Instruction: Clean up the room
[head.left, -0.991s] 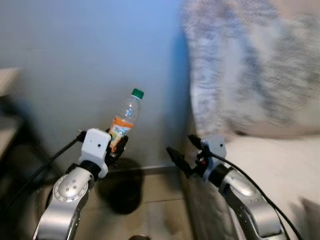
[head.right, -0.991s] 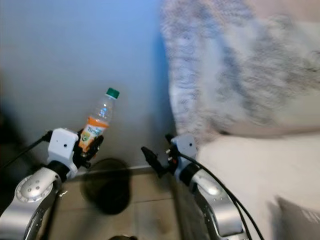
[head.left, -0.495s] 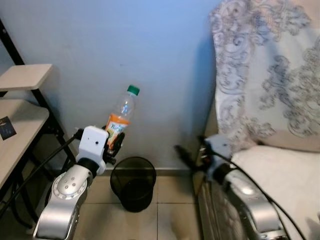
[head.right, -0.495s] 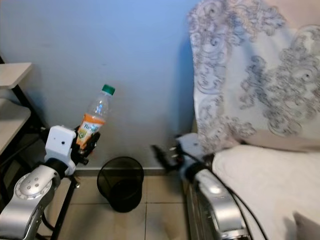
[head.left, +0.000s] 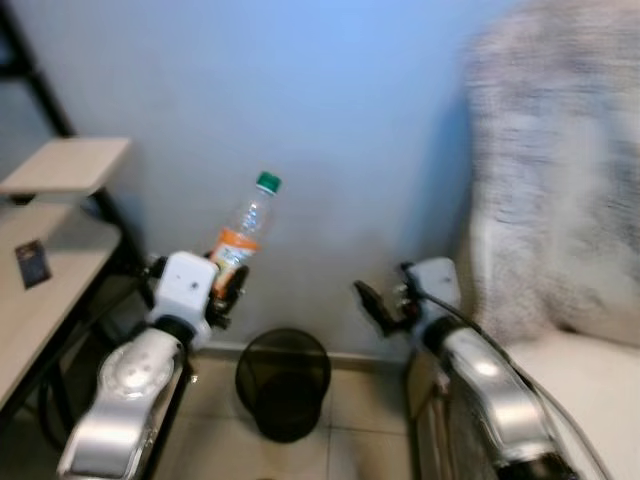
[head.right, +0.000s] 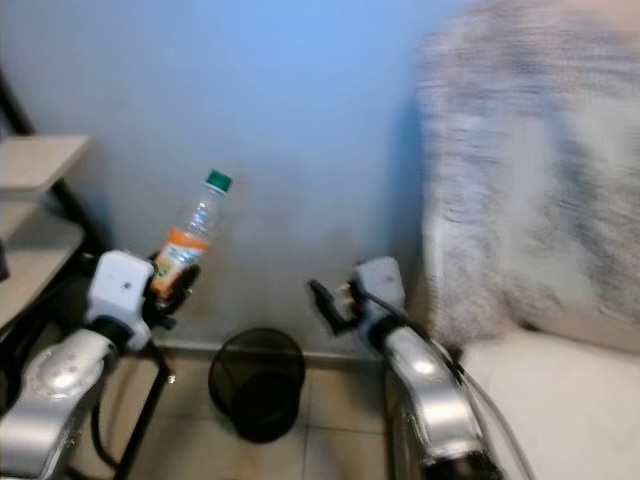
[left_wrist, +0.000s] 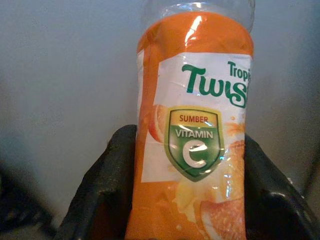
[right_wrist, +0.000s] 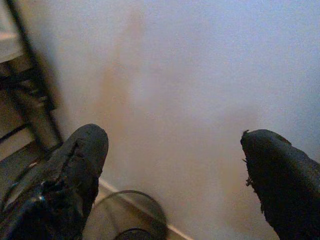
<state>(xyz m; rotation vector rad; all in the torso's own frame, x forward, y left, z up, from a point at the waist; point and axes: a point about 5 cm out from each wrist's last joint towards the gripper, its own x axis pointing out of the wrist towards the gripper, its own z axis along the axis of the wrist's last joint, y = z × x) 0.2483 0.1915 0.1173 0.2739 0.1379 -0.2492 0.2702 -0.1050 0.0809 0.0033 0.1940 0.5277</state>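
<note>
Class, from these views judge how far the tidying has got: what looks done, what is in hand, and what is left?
Done: the left hand has picked up the juice bottle and holds it raised near the blue wall.
In hand: the bottle sits up and to the left of the black wastebasket on the floor; the right hand is open and holds nothing.
Left: bringing the bottle over the basket and letting go.

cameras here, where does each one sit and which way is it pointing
Left eye view: on the head, looking forward and down at the wall, wastebasket and both silver arms.
Right eye view: same head and scene, showing the shelf.
Left wrist view: on the left arm, along the left gripper clamping the bottle.
Right wrist view: on the right arm, along the open right gripper toward the wall.
Shared: both wrist views and both eye views show the wall.
</note>
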